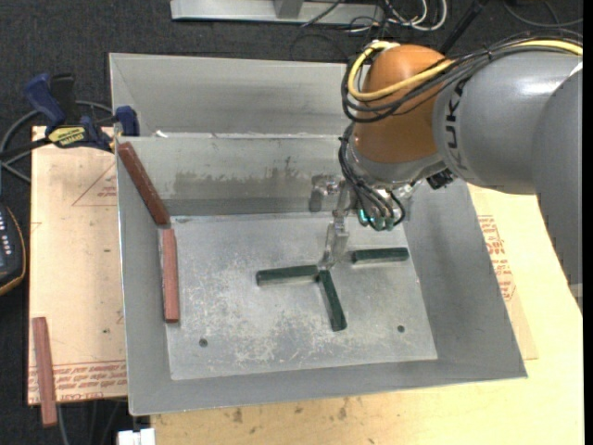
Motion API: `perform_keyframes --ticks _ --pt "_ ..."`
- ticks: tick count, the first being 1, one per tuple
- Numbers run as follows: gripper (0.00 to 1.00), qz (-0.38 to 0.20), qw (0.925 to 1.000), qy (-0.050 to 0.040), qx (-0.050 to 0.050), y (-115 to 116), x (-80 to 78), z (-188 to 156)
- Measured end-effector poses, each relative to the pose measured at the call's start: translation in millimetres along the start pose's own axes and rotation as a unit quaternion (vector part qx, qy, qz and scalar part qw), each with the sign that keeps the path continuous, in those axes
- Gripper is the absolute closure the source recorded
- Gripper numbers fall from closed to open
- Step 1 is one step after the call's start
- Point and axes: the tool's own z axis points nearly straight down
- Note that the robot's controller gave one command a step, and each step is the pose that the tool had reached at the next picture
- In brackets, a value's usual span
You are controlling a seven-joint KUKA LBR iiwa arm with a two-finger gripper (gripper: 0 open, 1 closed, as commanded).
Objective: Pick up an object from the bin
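Observation:
My gripper (330,251) reaches down into the middle of the bin, right of centre. Its tip is at the spot where three dark green sticks nearly meet. One green stick (287,276) lies flat to the left of the tip. A second green stick (333,303) runs from the tip toward the front right. The third green stick (378,257) lies just to the right, level with the tip. Whether the tip touches any of them is not clear.
A reddish-brown wooden bar (170,274) lies along the left side of the bin floor. Another reddish-brown bar (143,184) leans on the left wall at the back. The arm's orange cover and cables hang over the back right of the bin.

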Motion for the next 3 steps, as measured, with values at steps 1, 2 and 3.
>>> perform_keyframes --ticks 1,2,3 --pt "0.00 -0.049 0.9988 0.0003 0.000 9.5 38.1 81.5" --pt "1.00 -0.049 0.9988 -0.0042 0.000 9.3 34.5 76.0" --pt "1.00 -0.056 0.9984 -0.0092 0.001 8.1 30.5 -72.0"
